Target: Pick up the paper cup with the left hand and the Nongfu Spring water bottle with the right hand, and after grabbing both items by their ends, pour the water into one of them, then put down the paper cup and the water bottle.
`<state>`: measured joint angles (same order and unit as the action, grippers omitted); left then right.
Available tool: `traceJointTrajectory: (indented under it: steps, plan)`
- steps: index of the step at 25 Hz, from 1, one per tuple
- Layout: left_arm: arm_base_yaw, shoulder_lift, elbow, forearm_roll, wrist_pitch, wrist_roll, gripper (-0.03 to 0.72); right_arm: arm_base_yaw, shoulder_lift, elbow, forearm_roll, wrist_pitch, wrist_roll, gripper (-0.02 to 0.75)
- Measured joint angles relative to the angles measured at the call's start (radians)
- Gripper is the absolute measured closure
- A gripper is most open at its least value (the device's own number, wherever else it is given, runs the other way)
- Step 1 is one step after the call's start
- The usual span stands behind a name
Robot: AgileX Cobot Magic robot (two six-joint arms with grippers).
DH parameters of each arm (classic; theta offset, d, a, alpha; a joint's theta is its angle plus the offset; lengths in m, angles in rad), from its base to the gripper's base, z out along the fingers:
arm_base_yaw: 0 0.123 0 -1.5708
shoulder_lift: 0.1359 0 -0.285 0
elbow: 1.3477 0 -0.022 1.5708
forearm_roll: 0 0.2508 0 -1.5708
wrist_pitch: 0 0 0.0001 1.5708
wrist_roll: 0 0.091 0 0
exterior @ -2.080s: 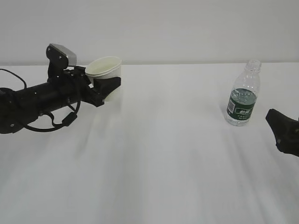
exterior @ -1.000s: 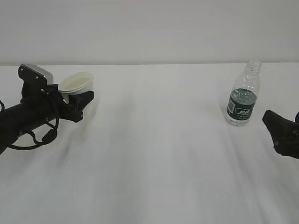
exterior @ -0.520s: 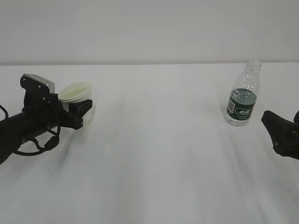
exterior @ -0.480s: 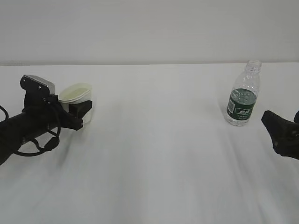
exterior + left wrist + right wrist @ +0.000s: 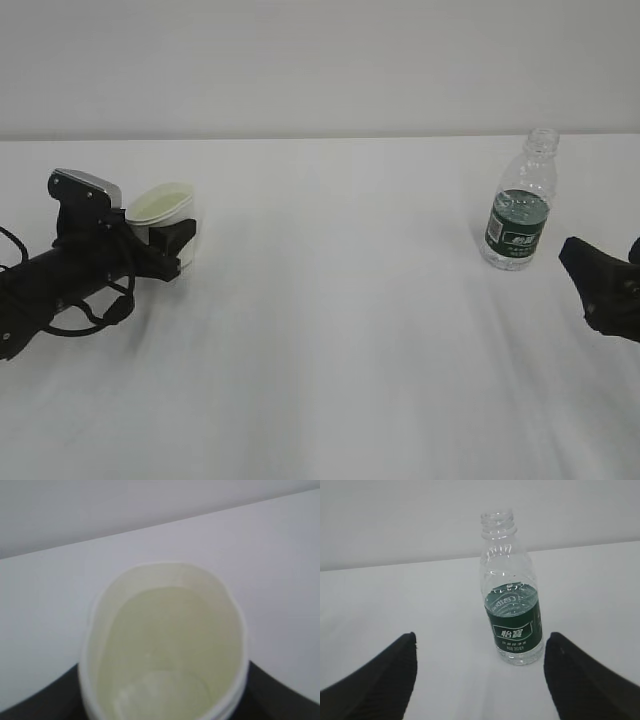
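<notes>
Exterior view showed the left gripper (image 5: 178, 243) squeezing the thin, crushable cup (image 5: 163, 213) low down; the right gripper (image 5: 479, 680) stood open before the light, slippery bottle (image 5: 512, 611).

A bare test setup, likely a lab: plain white table (image 5: 340, 350) with a blank pale wall (image 5: 320, 60) right behind it.

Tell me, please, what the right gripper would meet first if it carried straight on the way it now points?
Most likely the water bottle: the right wrist view shows it standing upright on the table, between the open fingers of the right gripper and ahead of them, slightly right of centre. Nothing lies in between, though depth is hard to judge.
</notes>
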<state>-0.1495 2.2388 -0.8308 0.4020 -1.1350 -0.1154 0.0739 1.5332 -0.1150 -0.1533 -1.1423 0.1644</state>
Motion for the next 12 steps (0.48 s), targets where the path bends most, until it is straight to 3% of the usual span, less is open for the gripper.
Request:
traceJointTrajectory:
  steps: [12]
  plan:
    - [0.000, 0.012, -0.017, -0.007, -0.007, 0.000, 0.235, 0.000, 0.000, 0.000, -0.004, 0.000, 0.002, 0.145]
